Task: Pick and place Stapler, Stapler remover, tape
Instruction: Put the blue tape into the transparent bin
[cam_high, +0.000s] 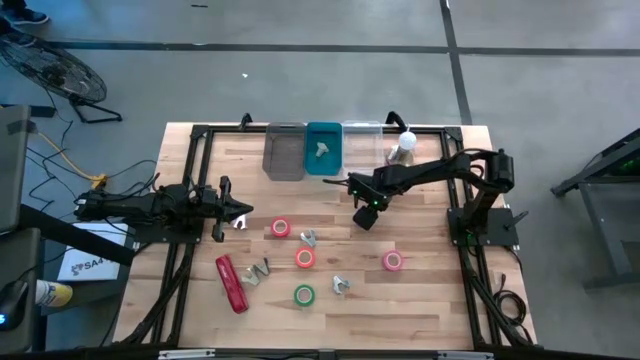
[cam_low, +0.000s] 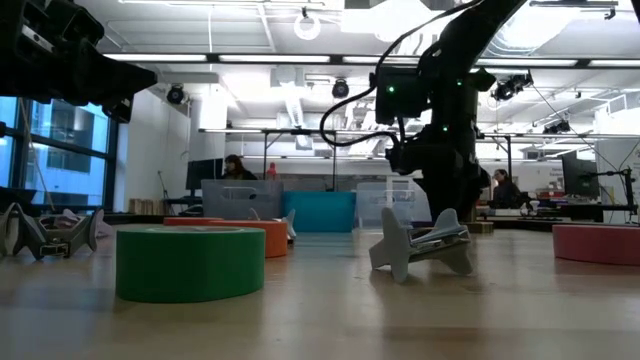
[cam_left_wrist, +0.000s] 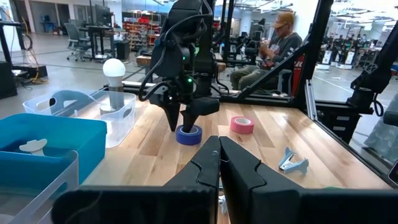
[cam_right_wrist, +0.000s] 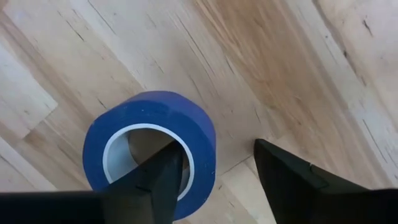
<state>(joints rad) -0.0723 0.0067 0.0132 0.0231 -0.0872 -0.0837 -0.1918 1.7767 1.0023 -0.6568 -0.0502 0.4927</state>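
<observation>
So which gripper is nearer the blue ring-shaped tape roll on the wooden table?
Right. The right gripper straddles the wall of the blue ring-shaped tape roll, one finger inside its core, jaws open. The left gripper waits shut at the table's left side, well away from it.

The red stapler (cam_high: 231, 284) lies flat and slanted near the table's front left. Silvery claw-shaped staple removers (cam_high: 259, 270) rest beside it, mid-table (cam_high: 308, 238) and toward the front (cam_high: 341, 285). Tape rolls lie flat: red (cam_high: 281, 228), orange (cam_high: 305, 258), green (cam_high: 303, 295), pink (cam_high: 393, 261), and blue (cam_right_wrist: 152, 149) farther back.
</observation>
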